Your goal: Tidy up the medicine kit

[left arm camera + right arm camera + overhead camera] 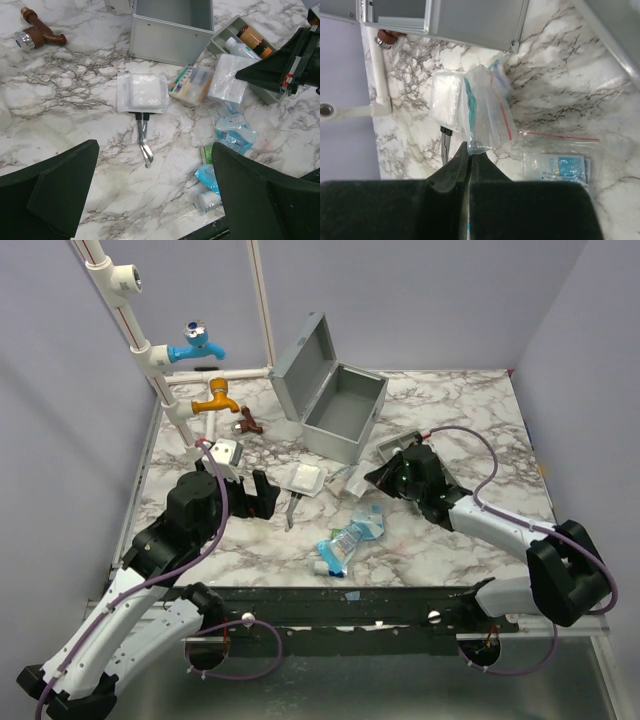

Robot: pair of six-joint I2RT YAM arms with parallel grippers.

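**Right gripper** [469, 147]: jaws pressed fully together on the very edge of a clear zip bag [485, 107], just in front of the kit [333, 440]. We cannot tell whether the bag is off the table.

**Left gripper** [245, 496]: jaws wide apart, holding nothing, in front of the kit and to its left.

**Kit:** it stands open with the lid tipped back, and we see nothing inside. Its tray [220, 36], with bottles in it, lies just beside the kit's front right corner.

**Risk:** we judge the grip marginal. So little film is caught that the bag may slip free when carried. Its slack body could also catch on the kit's front wall, or drag the gauze pack [141, 92] and the other packets lying in front of the kit.
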